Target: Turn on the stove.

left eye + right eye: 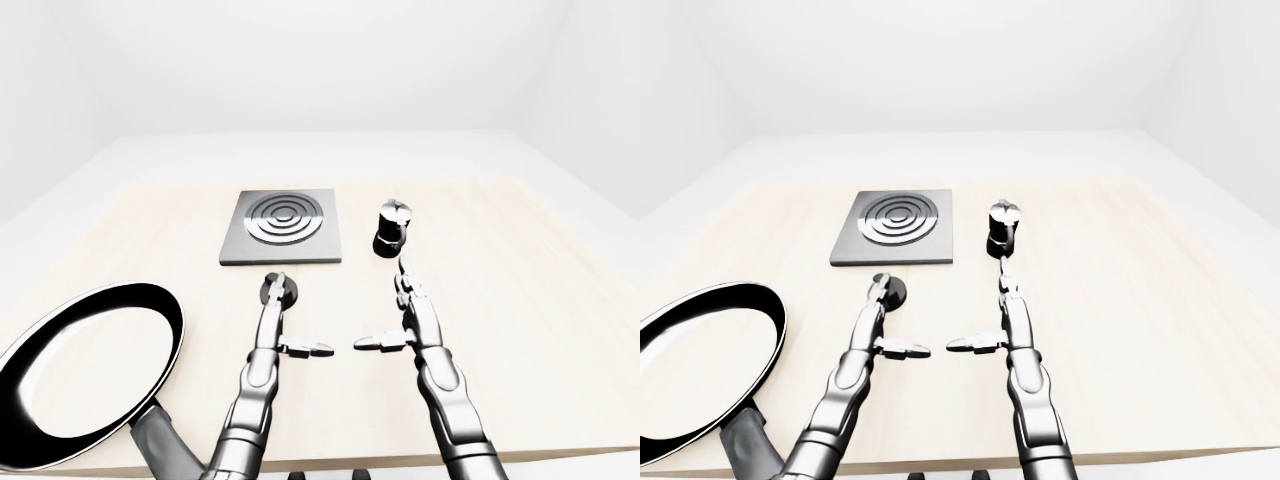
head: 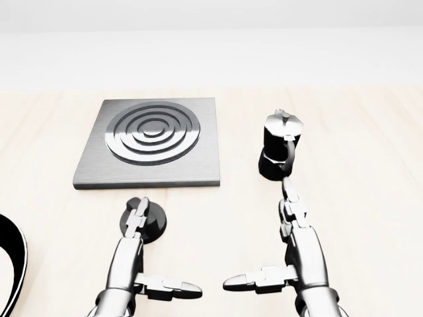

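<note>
Here we are at the wooden table [image 2: 370,132], and the stove [image 2: 151,142], a grey plate with ring burners, lies flat in the upper left of the head view. Just below it sits the black round knob [image 2: 151,222], and the left hand [image 2: 135,221] is right over it, 2 fingers stretched across its top, thumb stuck out sideways toward the middle, so spread and not gripping. Contact looks likely, though I cannot tell for sure. The right hand [image 2: 291,221] is spread as well, empty, pointing at the moka pot [image 2: 280,144] just beyond its fingertips. No glow on the rings: I judge the reach done, the turn still to come.
</note>
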### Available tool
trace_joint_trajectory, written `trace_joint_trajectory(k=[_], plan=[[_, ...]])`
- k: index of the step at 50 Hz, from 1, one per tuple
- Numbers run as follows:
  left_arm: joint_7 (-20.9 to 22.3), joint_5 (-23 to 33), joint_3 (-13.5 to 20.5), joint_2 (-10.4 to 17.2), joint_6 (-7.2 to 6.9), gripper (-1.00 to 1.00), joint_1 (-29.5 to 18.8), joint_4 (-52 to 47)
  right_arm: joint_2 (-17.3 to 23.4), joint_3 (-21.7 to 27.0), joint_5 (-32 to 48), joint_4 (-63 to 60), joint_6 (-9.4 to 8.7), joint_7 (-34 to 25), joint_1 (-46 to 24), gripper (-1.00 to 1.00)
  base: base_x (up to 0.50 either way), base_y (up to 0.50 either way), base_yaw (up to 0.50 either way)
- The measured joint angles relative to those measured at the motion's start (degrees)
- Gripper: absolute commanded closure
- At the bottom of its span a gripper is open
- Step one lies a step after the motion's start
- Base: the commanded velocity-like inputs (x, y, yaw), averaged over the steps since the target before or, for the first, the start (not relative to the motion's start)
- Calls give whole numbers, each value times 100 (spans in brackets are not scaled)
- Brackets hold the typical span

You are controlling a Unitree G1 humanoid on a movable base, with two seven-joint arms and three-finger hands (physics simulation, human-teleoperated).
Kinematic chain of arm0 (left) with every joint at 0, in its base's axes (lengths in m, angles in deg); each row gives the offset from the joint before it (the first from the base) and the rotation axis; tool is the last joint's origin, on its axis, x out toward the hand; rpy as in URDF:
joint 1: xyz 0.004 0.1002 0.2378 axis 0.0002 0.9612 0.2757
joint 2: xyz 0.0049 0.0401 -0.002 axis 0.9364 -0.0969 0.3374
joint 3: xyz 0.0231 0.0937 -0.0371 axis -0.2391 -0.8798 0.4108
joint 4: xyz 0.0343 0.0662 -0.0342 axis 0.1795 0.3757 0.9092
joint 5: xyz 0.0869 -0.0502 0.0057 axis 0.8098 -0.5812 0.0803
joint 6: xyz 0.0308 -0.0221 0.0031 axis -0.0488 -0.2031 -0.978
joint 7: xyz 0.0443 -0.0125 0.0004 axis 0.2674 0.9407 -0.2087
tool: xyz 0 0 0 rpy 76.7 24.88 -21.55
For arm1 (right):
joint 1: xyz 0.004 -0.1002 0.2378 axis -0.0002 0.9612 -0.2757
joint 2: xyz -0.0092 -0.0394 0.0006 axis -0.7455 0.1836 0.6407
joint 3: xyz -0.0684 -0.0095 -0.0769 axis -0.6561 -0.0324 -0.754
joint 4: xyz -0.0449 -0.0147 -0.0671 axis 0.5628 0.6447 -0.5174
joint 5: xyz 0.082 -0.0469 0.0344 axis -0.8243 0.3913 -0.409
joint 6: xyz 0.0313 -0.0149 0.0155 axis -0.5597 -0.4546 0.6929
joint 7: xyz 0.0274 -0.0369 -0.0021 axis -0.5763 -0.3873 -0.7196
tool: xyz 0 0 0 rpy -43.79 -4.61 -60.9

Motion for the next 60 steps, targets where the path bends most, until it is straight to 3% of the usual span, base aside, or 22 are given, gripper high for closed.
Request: trace_joint_trajectory(k=[11, 20, 40, 60], plan=[[84, 132, -303, -326, -503, -100, 14, -427, 9, 20, -6, 147, 66, -12, -40, -100, 0, 0, 0], [178, 131, -540, -429, -995, -100, -285, -1592, 10, 25, -3, 212, 73, -17, -54, -100, 0, 0, 0], [-39, 1, -508, -226, -1000, -100, -393, -4806, -4, -10, 20, 213, 73, -12, -32, -100, 0, 0, 0], [-103, -135, -122, 79, -1000, -100, -532, -6887, -8, -22, 36, 207, 73, -12, -28, -100, 0, 0, 0]])
